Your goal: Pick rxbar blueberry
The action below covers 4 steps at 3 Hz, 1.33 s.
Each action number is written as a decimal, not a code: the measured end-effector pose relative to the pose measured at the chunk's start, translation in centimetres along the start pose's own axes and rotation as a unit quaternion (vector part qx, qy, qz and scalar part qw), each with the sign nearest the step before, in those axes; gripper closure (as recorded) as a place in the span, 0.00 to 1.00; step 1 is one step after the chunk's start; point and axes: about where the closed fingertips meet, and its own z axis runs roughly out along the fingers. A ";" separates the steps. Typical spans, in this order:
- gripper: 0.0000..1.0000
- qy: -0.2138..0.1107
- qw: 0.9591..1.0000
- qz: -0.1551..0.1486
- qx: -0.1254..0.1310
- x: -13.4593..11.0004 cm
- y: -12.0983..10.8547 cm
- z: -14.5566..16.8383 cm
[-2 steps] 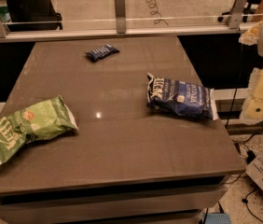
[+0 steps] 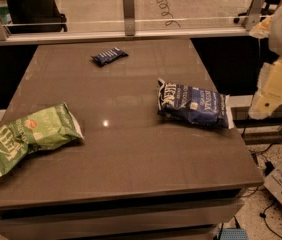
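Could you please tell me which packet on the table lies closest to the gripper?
The dark blue chip bag at the right edge of the table; the gripper hangs just beyond it. The green chip bag and rxbar blueberry lie farther left.

Smooth semi-gloss bench point(image 2: 131, 154), shiny crinkled film on rxbar blueberry point(image 2: 109, 56), green chip bag point(image 2: 28, 136), blue chip bag point(image 2: 193, 104), matt plastic end effector point(image 2: 263, 106) right of bench.
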 end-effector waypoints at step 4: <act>0.00 -0.171 0.985 -0.005 0.023 -10.7 -15.5 11.7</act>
